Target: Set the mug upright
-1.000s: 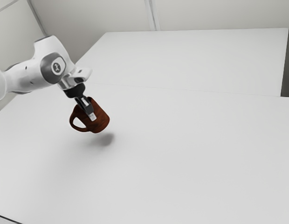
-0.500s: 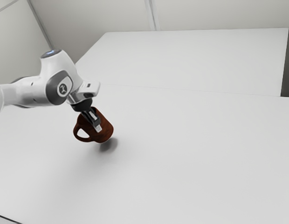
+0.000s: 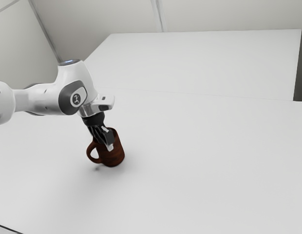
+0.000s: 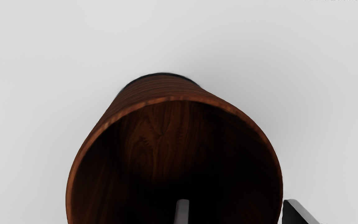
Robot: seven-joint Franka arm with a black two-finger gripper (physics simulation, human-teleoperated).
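The brown wood-grained mug (image 3: 112, 155) has its rim up, leaning slightly, with its handle toward the exterior view's left. Its base is low at the table (image 3: 190, 161); whether it touches is not clear. My gripper (image 3: 107, 143) reaches down at the rim, open around the mug's side wall. Looking down the wrist view, the mug (image 4: 163, 87) shows its open mouth and dark inside. The gripper (image 4: 235, 210) there has one finger inside the mouth and the other against the outside of the wall. The handle is hidden in that view.
A second pale surface (image 3: 199, 63) lies behind the table in the exterior view, with a wall beyond. A dark thin line (image 3: 9, 228) crosses the exterior view's lower left corner.
My hand has come down and toward the exterior view's right with the mug. The mug has turned from a clear tilt to nearly upright and is lower over the table.
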